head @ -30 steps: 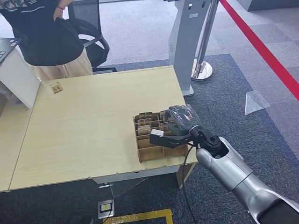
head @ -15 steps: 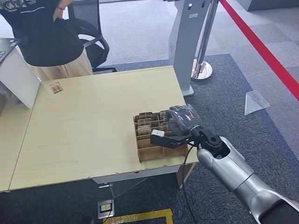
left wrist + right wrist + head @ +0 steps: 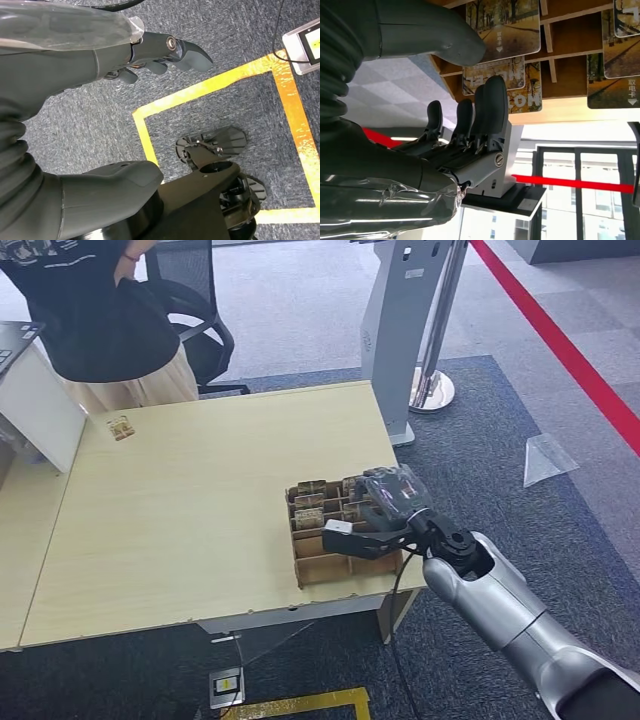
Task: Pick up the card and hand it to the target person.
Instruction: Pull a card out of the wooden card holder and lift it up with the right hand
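A wooden card rack [image 3: 311,567] sits at the table's near right corner, with several cards standing in its slots. The right wrist view shows those cards close up, each printed with an autumn tree scene, such as one card [image 3: 507,24]. My right hand [image 3: 375,512] hovers over the rack's right part with fingers [image 3: 494,107] and thumb [image 3: 444,35] spread apart and nothing between them. A person in a black shirt [image 3: 98,310] stands behind the table's far left corner. My left hand [image 3: 94,55] hangs over the carpet, fingers loosely extended and holding nothing.
A single card [image 3: 121,427] lies on the table [image 3: 189,510] near the person. A white box [image 3: 38,410] stands at the far left, an office chair [image 3: 198,320] behind the person. A grey kiosk stand [image 3: 392,330] and a red barrier tape [image 3: 573,355] are on the right.
My right forearm has crept slightly to the right; the hand stays over the rack in the same pose.
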You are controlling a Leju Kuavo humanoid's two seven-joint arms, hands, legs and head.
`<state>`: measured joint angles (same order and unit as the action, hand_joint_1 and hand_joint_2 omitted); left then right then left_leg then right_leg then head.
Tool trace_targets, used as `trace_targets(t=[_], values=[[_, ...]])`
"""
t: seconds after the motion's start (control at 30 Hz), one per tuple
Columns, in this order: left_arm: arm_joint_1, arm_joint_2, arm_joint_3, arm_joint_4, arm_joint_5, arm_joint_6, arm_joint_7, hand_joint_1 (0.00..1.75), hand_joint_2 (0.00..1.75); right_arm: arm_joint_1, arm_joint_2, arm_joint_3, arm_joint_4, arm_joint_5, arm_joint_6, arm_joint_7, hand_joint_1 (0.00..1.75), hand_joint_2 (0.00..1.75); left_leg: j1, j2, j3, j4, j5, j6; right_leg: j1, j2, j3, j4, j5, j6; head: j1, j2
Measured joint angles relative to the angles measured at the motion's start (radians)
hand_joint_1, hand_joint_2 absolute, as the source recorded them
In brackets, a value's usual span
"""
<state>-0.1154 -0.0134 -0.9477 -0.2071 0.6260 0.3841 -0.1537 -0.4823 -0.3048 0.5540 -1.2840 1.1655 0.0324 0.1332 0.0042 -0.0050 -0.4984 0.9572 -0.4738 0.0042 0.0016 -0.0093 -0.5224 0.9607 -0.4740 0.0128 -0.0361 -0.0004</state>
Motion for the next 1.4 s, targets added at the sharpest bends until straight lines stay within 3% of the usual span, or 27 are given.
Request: trace_targets(t=[1.4], values=[[-0.005,-0.008,-0.007,0.000,0.011,-0.004,0.000,0.00,1.75,-0.072,0.000,0.047,0.061,-0.039,0.033,-0.011,0.97,1.75,0.000,0.000,0.000,0.000,0.000,0.000,0.000,0.000,0.000,0.000,0.000,0.000,0.000,0.000]])
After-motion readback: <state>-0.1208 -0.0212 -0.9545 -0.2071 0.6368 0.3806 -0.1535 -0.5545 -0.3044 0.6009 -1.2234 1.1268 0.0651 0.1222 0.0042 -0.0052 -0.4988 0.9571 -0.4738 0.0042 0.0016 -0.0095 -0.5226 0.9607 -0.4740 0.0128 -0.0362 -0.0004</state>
